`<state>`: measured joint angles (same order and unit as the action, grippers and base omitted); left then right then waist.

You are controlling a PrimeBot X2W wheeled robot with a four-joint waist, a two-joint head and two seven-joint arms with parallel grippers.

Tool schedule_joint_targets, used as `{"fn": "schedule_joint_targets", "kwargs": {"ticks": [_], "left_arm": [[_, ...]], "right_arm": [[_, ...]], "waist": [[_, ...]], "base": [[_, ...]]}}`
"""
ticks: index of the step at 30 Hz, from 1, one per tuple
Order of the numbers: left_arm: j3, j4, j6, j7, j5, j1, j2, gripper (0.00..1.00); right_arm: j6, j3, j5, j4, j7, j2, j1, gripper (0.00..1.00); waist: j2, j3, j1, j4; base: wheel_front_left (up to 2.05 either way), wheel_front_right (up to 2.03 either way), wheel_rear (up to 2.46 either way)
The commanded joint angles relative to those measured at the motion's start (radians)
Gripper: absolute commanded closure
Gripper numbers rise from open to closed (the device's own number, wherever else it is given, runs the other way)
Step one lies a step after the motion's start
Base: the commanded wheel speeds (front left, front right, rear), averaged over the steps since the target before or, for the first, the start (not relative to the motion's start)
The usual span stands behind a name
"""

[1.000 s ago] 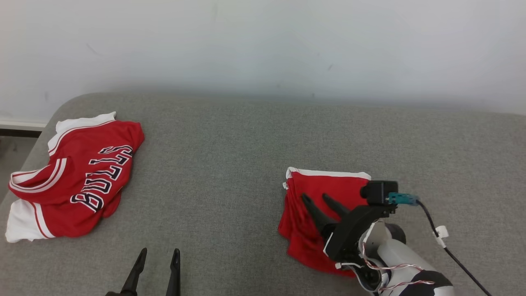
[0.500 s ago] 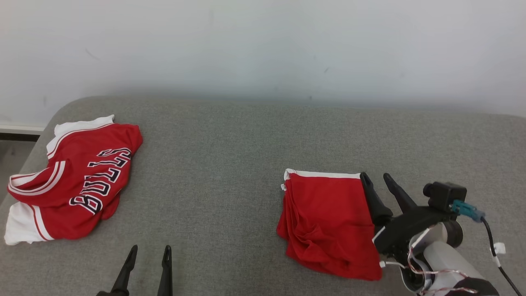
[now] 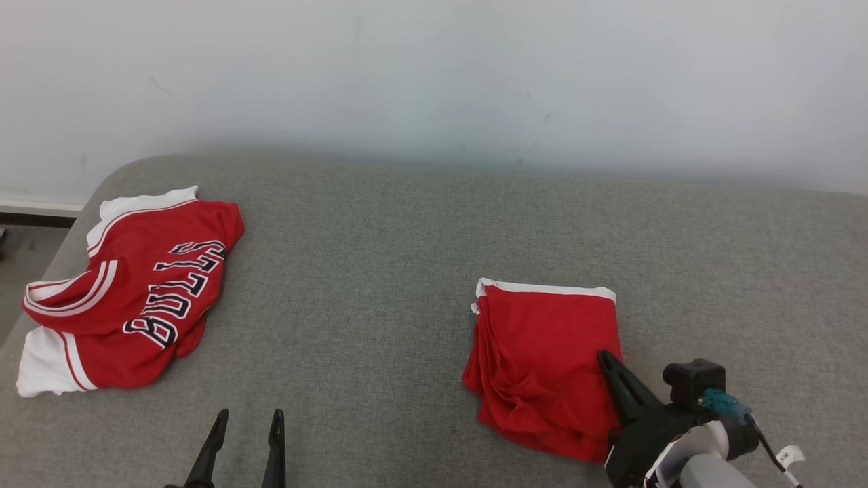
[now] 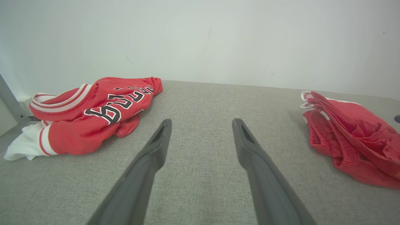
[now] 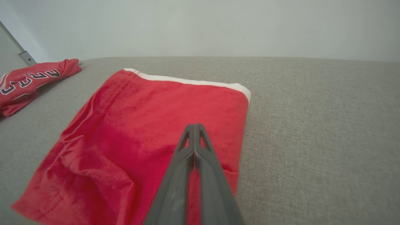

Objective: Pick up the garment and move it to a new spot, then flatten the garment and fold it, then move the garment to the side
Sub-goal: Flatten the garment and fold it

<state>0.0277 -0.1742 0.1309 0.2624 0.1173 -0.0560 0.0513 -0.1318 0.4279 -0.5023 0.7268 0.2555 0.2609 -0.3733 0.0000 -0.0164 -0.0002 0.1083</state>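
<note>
At the far left of the gray cushion (image 3: 380, 257) lies a crumpled red shirt (image 3: 129, 291) with dark letters on it. Next comes the left gripper (image 3: 249, 415), low over bare cushion, its two fingers spread wide with nothing between them. Farther right lies the garment (image 3: 542, 359), red with a white strip along its far edge, folded into a square shape. The head view shows its flat top; the left wrist view shows its stacked, wrinkly edges from the side. The right gripper (image 5: 194, 125) is by the garment's near right corner, over the cloth, its fingers squeezed tight together, and no cloth shows between them.
</note>
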Motion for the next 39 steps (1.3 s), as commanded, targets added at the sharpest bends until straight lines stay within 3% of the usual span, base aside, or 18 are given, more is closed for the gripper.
{"fn": "schedule_joint_targets", "kwargs": {"ticks": [1,10,17,25,32,39], "left_arm": [[0.002,-0.001,-0.001,0.002,-0.005,0.002,-0.002,0.00],[0.005,-0.007,-0.001,0.002,0.000,0.013,-0.002,0.00],[0.002,-0.004,-0.001,0.002,0.007,0.017,-0.002,0.00],[0.005,-0.007,-0.001,0.002,0.012,0.027,-0.002,0.00],[-0.005,-0.001,-0.001,0.002,0.013,0.030,-0.002,0.00],[-0.021,0.005,-0.001,0.002,0.008,0.023,-0.002,0.00]], "right_arm": [[0.002,0.002,0.004,0.020,0.005,-0.018,0.008,1.00],[0.002,0.072,0.055,0.102,0.011,-0.045,0.005,1.00],[0.002,0.128,0.040,0.035,0.010,-0.083,0.029,1.00],[0.002,0.274,0.019,-0.010,0.010,-0.124,0.035,1.00],[0.002,0.267,0.017,-0.063,0.010,-0.119,0.011,1.00],[0.002,0.122,0.031,-0.212,0.010,-0.107,0.061,1.00]], "waist": [[0.0000,-0.001,0.0002,0.007],[0.0000,-0.014,0.0002,0.022],[0.0000,-0.026,0.0002,0.023],[0.0000,-0.032,0.0002,0.024],[0.0000,-0.036,0.0002,0.012],[0.0000,-0.028,0.0002,-0.013]], "base": [[0.00,0.00,0.00],[0.00,0.00,0.00],[0.00,0.00,0.00],[0.00,0.00,0.00],[0.00,0.00,0.00],[0.00,0.00,0.00]]}}
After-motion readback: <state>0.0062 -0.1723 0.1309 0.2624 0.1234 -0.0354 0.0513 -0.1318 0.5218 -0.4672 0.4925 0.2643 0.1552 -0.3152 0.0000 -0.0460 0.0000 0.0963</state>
